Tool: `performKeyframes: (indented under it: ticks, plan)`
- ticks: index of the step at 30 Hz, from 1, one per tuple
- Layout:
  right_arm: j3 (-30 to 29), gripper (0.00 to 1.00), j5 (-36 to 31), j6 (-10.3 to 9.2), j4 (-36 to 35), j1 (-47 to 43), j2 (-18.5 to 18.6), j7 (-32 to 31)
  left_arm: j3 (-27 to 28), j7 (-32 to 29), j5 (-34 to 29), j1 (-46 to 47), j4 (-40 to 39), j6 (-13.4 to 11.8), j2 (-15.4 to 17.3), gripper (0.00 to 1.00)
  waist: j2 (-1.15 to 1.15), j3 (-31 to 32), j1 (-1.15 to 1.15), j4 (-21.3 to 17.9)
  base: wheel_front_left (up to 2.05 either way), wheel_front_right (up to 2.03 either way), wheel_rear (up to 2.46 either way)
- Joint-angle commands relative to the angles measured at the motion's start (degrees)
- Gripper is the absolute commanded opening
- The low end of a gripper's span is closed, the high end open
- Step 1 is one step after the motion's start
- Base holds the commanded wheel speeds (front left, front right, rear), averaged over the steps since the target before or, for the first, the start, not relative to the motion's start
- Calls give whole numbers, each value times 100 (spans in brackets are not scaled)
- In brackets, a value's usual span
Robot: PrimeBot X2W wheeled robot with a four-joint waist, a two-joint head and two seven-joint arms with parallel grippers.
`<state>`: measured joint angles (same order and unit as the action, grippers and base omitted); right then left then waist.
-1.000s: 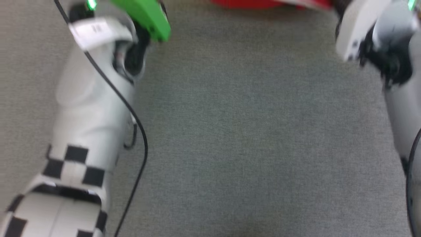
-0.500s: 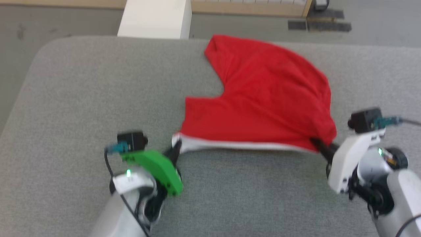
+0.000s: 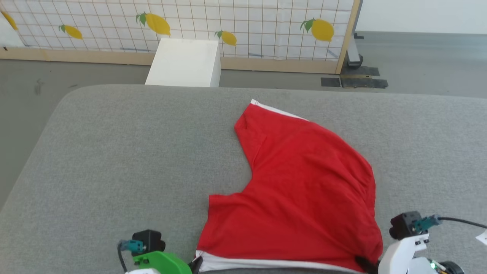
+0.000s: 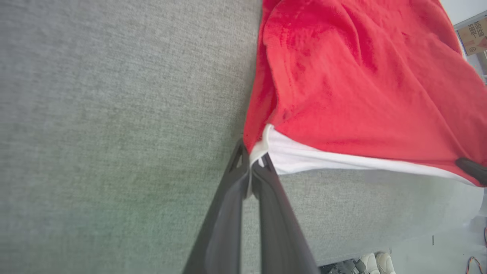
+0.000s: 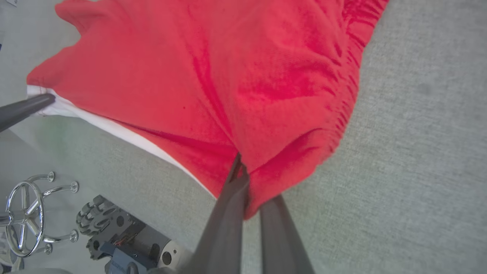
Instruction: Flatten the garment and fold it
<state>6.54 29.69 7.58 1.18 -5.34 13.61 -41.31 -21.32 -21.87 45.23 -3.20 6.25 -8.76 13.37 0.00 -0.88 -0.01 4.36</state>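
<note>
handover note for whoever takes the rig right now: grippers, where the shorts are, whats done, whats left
Left gripper: shut on the near white-trimmed corner of the shorts.
Right gripper: shut on the other near corner, by the gathered waistband.
Shorts: spread on the grey cushion, near edge stretched between the grippers.
Done: mostly flattened, some wrinkles.
Left: smooth, release, fold; no fold made yet.

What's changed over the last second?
Mainly the head view tilted up. The shorts appear dragged toward the robot across the gray pad. Unchanged: the left gripper keeps its fingers shut on the white-trimmed corner, the right gripper on the red corner.
</note>
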Motion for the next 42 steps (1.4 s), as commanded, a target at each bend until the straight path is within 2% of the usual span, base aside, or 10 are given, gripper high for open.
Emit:
performKeyframes:
  ticks: [1,6,10,15,30,36,42]
  plan:
    - [-62,0,-28,-9,-82,-105,-13,-119,55,-38,52,-141,-126,-90,98,0,0,38,1,-40,0,0,0]
    - [-244,0,-81,-9,-351,-176,-148,-275,262,243,-20,-194,-639,-238,144,0,0,9,1,-93,0,0,0]
    - [-365,0,-133,-9,-466,25,-252,-333,339,475,-170,236,-794,-204,134,0,0,-131,1,-134,0,0,0]
    - [-438,0,-148,-9,-485,474,-292,-399,359,652,-301,1193,-510,-62,14,0,0,-479,1,-210,0,0,0]
    - [-496,0,-135,-9,-100,2272,-419,-296,149,1197,-736,4624,1850,672,-470,0,0,-1987,1,-721,0,0,0]
    - [-476,0,-69,-9,68,2716,-508,-187,45,1311,-864,5623,2793,883,-588,0,0,-2395,1,-951,0,0,0]
    - [-391,0,-29,-9,200,2999,-593,-55,-85,1295,-981,6311,3648,991,-647,0,0,-2673,1,-1185,0,0,0]
